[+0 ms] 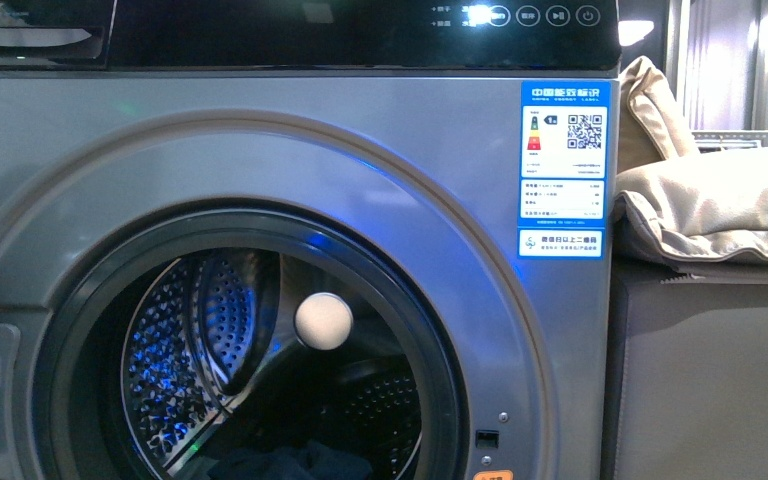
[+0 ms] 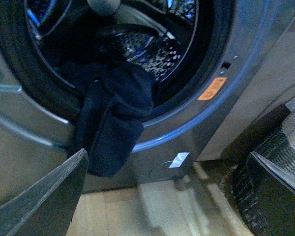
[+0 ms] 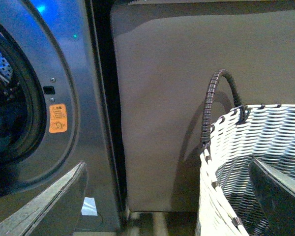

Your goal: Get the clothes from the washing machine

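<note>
The silver-grey washing machine (image 1: pixel 380 200) fills the front view, its porthole open on the perforated steel drum (image 1: pixel 200 350). Dark navy clothes (image 1: pixel 290 465) lie at the drum's bottom. In the left wrist view a navy garment (image 2: pixel 113 123) hangs out over the porthole rim (image 2: pixel 196 105) and down the machine's front. My left gripper (image 2: pixel 169 196) is open and empty, below and in front of that garment, over the wooden floor. My right gripper (image 3: pixel 169 196) is open and empty, beside the machine's right edge (image 3: pixel 96 123) and by the basket. Neither arm shows in the front view.
A white woven basket (image 3: pixel 250 162) with a dark handle (image 3: pixel 214 103) stands right of the machine, also in the left wrist view (image 2: pixel 275 162). A grey-brown sofa side (image 3: pixel 187 98) stands behind it, with beige cushions (image 1: pixel 720 200) on top. An orange sticker (image 2: pixel 211 88) marks the machine's front.
</note>
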